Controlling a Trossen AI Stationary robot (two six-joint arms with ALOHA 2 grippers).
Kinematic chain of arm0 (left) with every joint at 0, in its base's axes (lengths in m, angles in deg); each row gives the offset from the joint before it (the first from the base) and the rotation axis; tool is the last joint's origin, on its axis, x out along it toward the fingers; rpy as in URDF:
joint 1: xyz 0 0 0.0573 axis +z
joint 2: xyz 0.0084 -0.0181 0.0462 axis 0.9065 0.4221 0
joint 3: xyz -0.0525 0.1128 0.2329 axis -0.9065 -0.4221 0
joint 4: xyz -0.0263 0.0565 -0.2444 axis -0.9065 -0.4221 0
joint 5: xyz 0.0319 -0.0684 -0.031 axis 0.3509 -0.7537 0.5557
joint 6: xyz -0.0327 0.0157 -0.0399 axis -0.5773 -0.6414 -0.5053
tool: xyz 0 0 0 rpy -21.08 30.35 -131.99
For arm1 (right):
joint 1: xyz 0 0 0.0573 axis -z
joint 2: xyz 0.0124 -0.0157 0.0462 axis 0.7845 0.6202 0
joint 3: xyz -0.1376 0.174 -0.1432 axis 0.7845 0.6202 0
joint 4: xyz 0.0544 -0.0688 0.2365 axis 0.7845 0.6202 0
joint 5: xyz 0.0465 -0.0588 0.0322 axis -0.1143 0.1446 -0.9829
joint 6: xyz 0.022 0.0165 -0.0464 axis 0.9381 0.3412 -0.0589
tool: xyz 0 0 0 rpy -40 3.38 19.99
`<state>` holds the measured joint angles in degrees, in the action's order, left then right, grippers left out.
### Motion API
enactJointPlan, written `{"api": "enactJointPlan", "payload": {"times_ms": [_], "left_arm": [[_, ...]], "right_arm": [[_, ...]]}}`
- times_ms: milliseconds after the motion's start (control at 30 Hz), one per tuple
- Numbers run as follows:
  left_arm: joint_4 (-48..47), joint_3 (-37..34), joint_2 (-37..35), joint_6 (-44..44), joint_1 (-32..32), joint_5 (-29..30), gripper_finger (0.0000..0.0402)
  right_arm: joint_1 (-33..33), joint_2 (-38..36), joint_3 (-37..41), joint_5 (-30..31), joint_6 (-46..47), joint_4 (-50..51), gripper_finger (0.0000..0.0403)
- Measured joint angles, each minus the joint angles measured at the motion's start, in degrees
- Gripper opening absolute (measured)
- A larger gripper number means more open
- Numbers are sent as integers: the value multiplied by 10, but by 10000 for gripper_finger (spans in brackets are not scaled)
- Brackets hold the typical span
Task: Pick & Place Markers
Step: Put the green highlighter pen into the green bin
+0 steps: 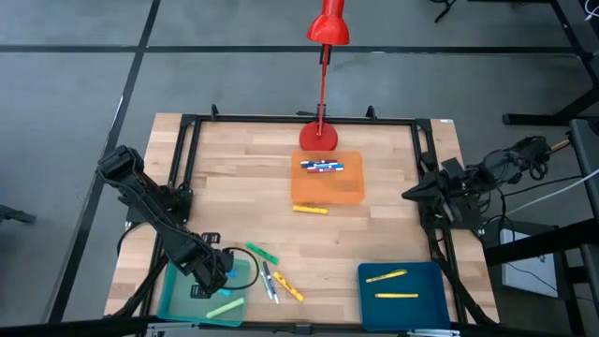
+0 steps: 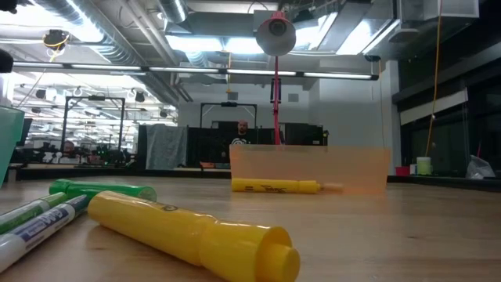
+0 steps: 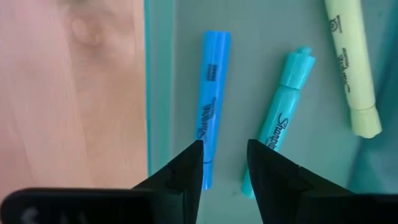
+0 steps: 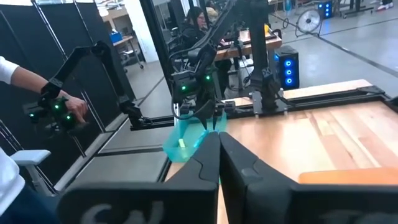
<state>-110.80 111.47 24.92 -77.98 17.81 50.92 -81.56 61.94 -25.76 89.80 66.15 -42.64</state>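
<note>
Markers (image 1: 279, 284) lie at the desk's (image 1: 234, 178) six o'clock; left end effector (image 3: 225, 163), spread above the teal tray's (image 1: 173, 298) blue marker (image 3: 211, 99), might drag it out.

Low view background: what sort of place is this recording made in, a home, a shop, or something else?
Most likely a robotics lab or open workshop hall. Exposed ceiling ducts and strip lights run overhead, a person sits among desks and dark frames behind the wooden table, and the right wrist view shows another arm rig beside a hand.

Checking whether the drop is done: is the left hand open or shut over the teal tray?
Open: the left hand shows a gap between its fingers, empty, above the teal tray.
</note>
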Motion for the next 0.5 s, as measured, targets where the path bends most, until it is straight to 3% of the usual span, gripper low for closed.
{"api": "enactJointPlan", "payload": {"times_ms": [133, 333, 500], "left_arm": [[6, 0, 0, 2, 0, -17, 110], [8, 21, 0, 4, 6, -93, 102], [9, 63, 0, 23, 13, -98, 101]], "right_arm": [[0, 0, 0, 0, 3, -3, 11], [0, 0, 0, 0, 4, -4, 7], [0, 0, 0, 0, 4, -4, 5]]}}
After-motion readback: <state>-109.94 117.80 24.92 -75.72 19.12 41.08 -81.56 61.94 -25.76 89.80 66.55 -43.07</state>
